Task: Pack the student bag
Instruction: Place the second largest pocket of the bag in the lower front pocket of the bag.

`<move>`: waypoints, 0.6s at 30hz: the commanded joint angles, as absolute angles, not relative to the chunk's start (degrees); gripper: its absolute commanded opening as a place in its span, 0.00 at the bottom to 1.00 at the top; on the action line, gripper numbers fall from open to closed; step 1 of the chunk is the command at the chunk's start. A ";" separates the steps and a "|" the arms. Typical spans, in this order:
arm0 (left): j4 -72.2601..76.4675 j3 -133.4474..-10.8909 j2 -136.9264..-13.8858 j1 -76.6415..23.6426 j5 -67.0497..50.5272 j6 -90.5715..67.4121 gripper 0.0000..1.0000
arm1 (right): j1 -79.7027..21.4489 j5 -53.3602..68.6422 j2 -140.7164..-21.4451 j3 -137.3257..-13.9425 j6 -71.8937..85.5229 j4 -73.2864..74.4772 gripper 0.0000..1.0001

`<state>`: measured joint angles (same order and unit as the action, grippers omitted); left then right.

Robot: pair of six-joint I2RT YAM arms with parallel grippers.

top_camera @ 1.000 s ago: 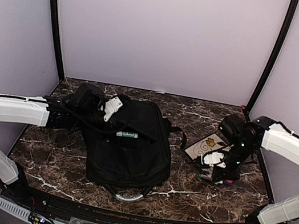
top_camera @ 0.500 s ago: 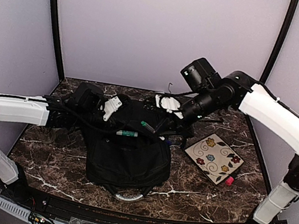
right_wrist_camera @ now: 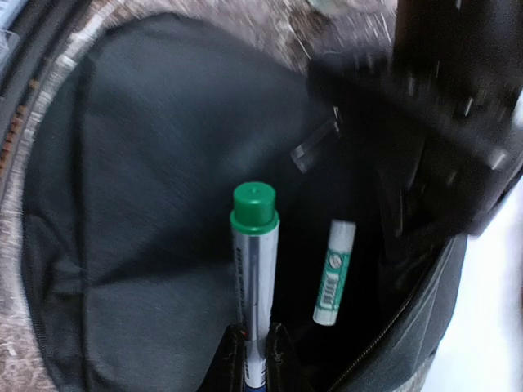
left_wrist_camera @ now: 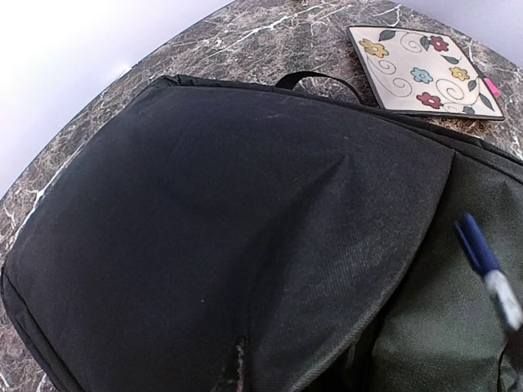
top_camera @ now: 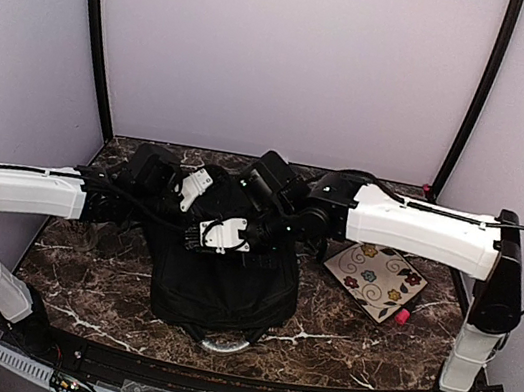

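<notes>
The student bag (top_camera: 227, 276) lies flat mid-table, a large black backpack with its top pocket held open. My left gripper (top_camera: 194, 192) is shut on the bag's upper flap (left_wrist_camera: 245, 204) and holds it up; its fingers are hidden by the fabric in the left wrist view. My right gripper (top_camera: 216, 239) is shut on a silver marker with a green cap (right_wrist_camera: 253, 253) and holds it just over the open pocket, cap pointing in. The marker's blue end also shows in the left wrist view (left_wrist_camera: 478, 245). A white and green glue stick (right_wrist_camera: 333, 273) lies inside the pocket.
A flowered cream notebook (top_camera: 375, 275) lies on the marble table right of the bag, with a small pink item (top_camera: 401, 315) at its near corner. The right arm stretches across the table above the bag's right side. Dark frame posts stand at the back corners.
My right gripper rose from beside the notebook with the marker, swung left across the table, and came down over the bag's open pocket. The left arm has not moved.
</notes>
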<state>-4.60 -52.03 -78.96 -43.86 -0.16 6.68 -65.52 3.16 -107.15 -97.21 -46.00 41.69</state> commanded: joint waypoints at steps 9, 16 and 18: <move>-1.80 -53.90 -74.03 -43.52 -3.34 5.98 0.00 | -65.38 -13.82 -113.48 -93.58 -45.10 29.25 0.05; -1.84 -54.05 -74.09 -43.46 -4.30 5.79 0.00 | -65.39 -24.90 -119.79 -93.21 -45.78 20.40 0.05; -1.81 -54.05 -74.09 -43.42 -4.33 5.80 0.00 | -65.39 -28.79 -121.08 -93.45 -45.04 16.63 0.08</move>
